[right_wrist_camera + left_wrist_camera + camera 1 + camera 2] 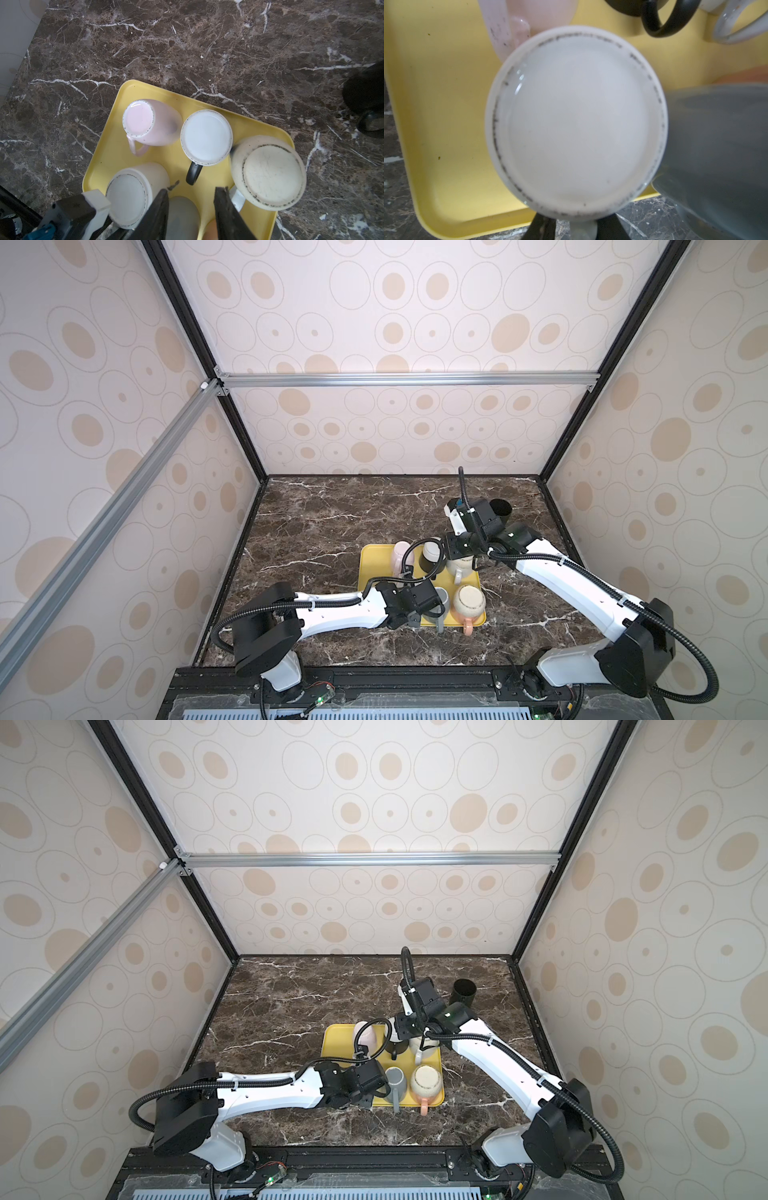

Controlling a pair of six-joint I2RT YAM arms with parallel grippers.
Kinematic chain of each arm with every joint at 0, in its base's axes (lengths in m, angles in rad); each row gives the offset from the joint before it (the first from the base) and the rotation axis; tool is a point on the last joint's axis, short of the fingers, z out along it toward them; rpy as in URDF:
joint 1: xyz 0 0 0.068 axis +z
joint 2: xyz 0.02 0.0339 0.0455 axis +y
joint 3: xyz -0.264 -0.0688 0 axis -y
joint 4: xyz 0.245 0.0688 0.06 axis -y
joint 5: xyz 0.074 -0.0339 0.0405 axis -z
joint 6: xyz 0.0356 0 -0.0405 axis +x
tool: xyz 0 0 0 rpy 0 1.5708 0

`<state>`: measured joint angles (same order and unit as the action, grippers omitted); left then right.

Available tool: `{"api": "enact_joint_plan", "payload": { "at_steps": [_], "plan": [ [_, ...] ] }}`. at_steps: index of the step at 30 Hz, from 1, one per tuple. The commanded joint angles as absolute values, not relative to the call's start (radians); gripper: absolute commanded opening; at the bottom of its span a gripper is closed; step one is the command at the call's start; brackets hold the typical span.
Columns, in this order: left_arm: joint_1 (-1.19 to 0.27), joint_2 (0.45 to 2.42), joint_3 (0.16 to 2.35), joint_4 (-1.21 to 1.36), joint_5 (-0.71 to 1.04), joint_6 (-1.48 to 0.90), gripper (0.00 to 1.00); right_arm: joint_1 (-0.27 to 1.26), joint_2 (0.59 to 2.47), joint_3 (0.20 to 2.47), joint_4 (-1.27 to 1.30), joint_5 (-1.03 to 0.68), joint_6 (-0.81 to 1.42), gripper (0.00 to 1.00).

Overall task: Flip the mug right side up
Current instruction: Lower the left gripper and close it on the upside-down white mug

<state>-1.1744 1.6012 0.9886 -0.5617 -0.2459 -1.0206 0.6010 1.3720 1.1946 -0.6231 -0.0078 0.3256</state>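
White upturned mug (576,122) has its handle (584,230) inside left gripper (574,227).

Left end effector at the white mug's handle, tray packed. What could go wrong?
1. The white mug is hemmed in by the grey mug and the pink mug; flipping it could knock either.
2. The left end effector flanks only the handle; the mug may swing or slip.
3. The right end effector hangs open over the same yellow tray; the arms might clash.

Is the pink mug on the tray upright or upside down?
Upside down: the pink mug shows its ringed base facing up on the yellow tray.
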Motion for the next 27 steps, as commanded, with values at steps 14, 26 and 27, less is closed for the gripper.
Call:
{"api": "enact_joint_plan", "payload": {
  "at_steps": [14, 26, 27],
  "plan": [
    [-1.180, 1.568, 0.995, -0.596, -0.330, -1.005, 0.02, 0.608, 1.364, 1.190, -0.625, -0.019, 0.332, 0.39],
    [-1.171, 1.457, 0.980, -0.583, -0.348, -0.966, 0.00, 0.607, 1.382, 1.216, -0.631, -0.032, 0.336, 0.38],
    [-1.172, 1.433, 0.975, -0.580, -0.350, -0.965, 0.00, 0.607, 1.384, 1.221, -0.635, -0.035, 0.336, 0.38]
  ]
}}
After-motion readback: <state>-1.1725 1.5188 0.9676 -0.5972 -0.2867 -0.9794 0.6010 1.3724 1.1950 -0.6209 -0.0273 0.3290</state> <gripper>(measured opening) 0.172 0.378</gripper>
